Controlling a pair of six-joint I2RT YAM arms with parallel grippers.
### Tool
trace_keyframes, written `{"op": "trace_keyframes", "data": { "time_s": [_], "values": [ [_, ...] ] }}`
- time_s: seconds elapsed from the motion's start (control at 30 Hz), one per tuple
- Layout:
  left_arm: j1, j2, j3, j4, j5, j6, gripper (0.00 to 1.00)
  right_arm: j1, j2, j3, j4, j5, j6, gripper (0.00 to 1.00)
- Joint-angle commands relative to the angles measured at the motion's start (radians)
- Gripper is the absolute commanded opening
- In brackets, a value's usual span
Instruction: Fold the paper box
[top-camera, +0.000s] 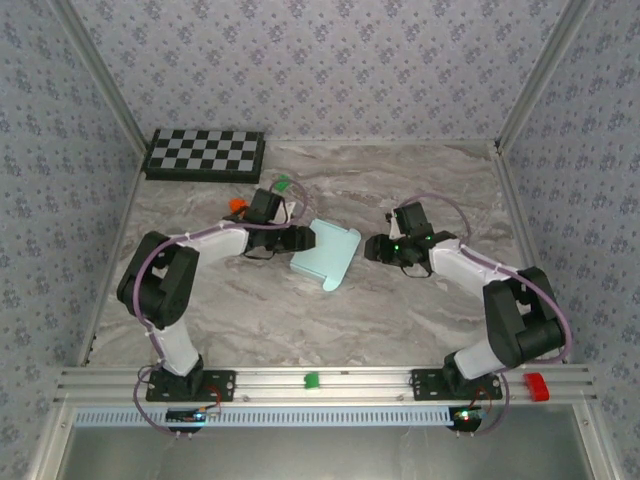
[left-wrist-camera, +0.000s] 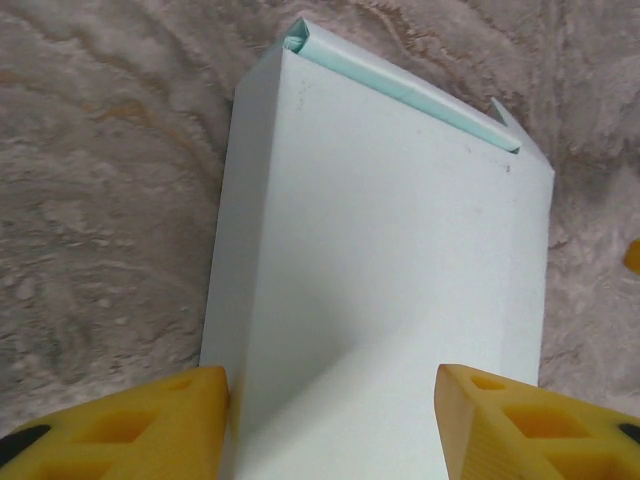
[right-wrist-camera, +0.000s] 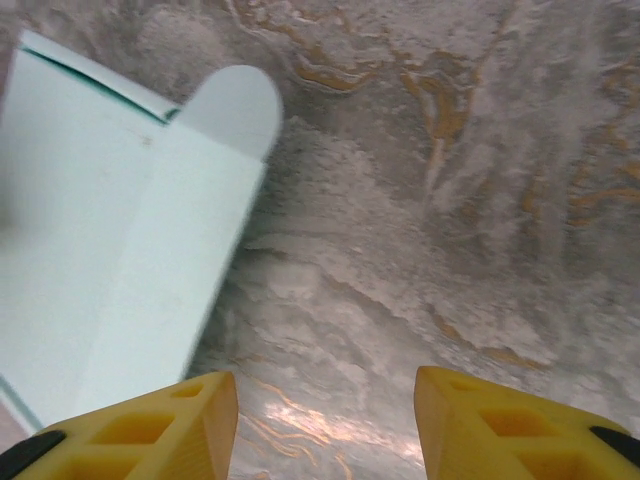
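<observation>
Paper box (left-wrist-camera: 380, 300) takes up most of view, pale aqua card lying flat on marbled table (left-wrist-camera: 100, 200). Far end has folded lip, darker aqua strip along it, little pointed tab poking up at right corner. Left gripper (left-wrist-camera: 330, 385) at bottom, yellow fingers (left-wrist-camera: 150, 420) spread apart over box's near end, right one overlapping panel. Tiny orange-yellow bit (left-wrist-camera: 633, 257) at right edge, can't tell what it is.

A grey-veined marble desk (top-camera: 400, 300) carries a black-and-white checkerboard (top-camera: 205, 155) lying flat in its far left corner. Near it, toward the middle, sit a small orange block (top-camera: 237, 206) and a small green piece (top-camera: 283, 183). On the metal rail along the near edge rest a green block (top-camera: 311, 380) and a red block (top-camera: 537, 386). Patterned walls (top-camera: 320, 60) enclose the desk.
</observation>
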Motion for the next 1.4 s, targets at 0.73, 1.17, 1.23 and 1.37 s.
{"op": "trace_keyframes", "data": {
  "time_s": [0.73, 1.17, 1.23, 1.37],
  "values": [
    [-0.028, -0.031, -0.018, 0.044, -0.081, -0.057, 0.38, 0.008, 0.168, -0.118, 0.444, -0.264, 0.219, 0.59],
    [-0.027, 0.031, 0.005, 0.068, -0.037, -0.045, 0.39, 0.028, 0.234, -0.100, 0.542, -0.329, 0.266, 0.57],
    [-0.027, 0.039, 0.005, 0.080, -0.022, -0.049, 0.38, 0.030, 0.243, -0.100, 0.565, -0.340, 0.275, 0.56],
    [-0.027, 0.049, 0.005, 0.091, -0.001, -0.054, 0.38, 0.037, 0.245, -0.101, 0.602, -0.359, 0.282, 0.54]
  ]
}}
